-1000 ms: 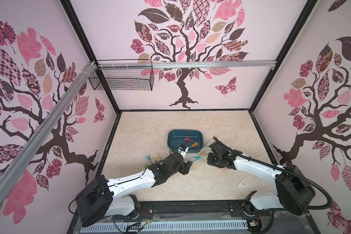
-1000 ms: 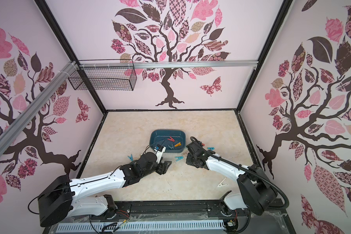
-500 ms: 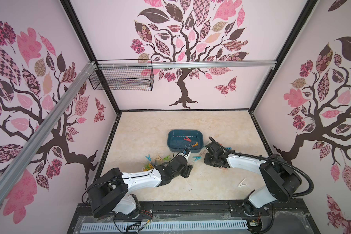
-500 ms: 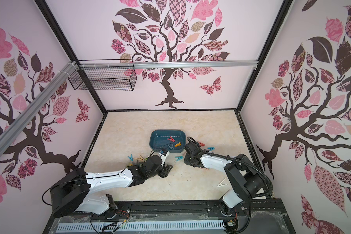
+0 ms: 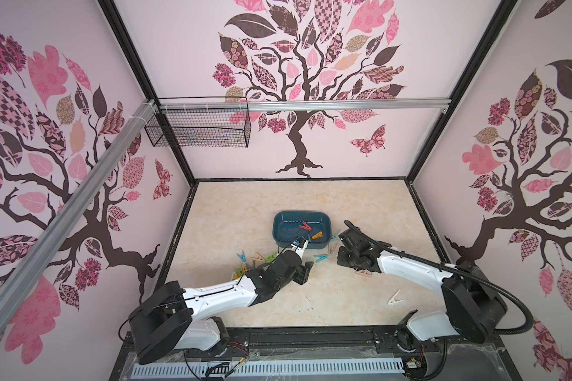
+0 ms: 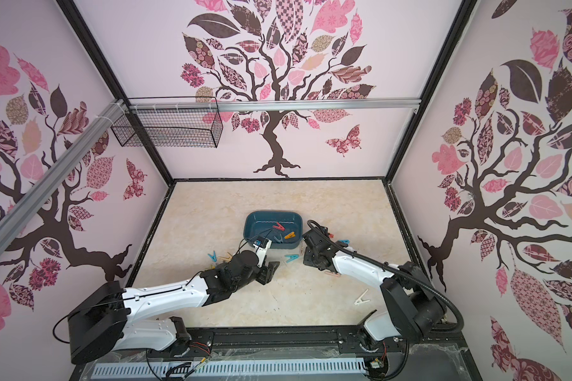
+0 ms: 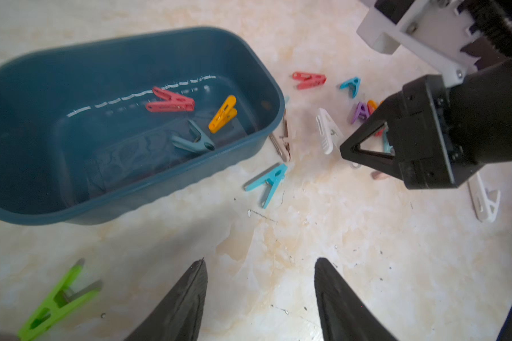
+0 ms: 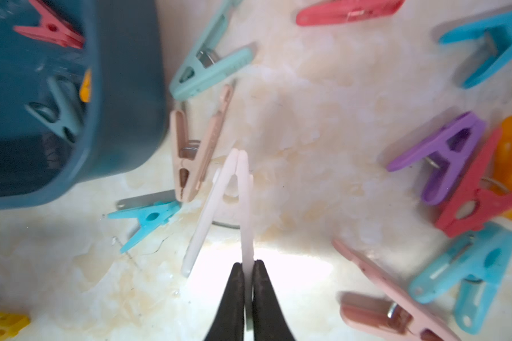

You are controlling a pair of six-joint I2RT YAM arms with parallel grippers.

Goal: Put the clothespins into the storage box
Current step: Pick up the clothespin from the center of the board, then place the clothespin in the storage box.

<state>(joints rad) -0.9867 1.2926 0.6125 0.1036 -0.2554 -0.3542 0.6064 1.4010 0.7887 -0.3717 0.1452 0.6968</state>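
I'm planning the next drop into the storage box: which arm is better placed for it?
Right. The right gripper is shut on a white clothespin just beside the storage box; the left gripper stands open and empty.

Arms matched: left arm (image 5: 218, 297) and right arm (image 5: 407, 269) had white link shells, black joint housings and chunky black bases at the rail (image 5: 311, 339). A thin black cable (image 5: 212, 292) ran along the left shell. The right carried fat corrugated black conduit (image 5: 527, 316). Left gripper (image 7: 260, 261) and right gripper (image 8: 248, 263) had black tapered fingers. The right wrist had a white bracket (image 7: 411, 26) with silver screws.
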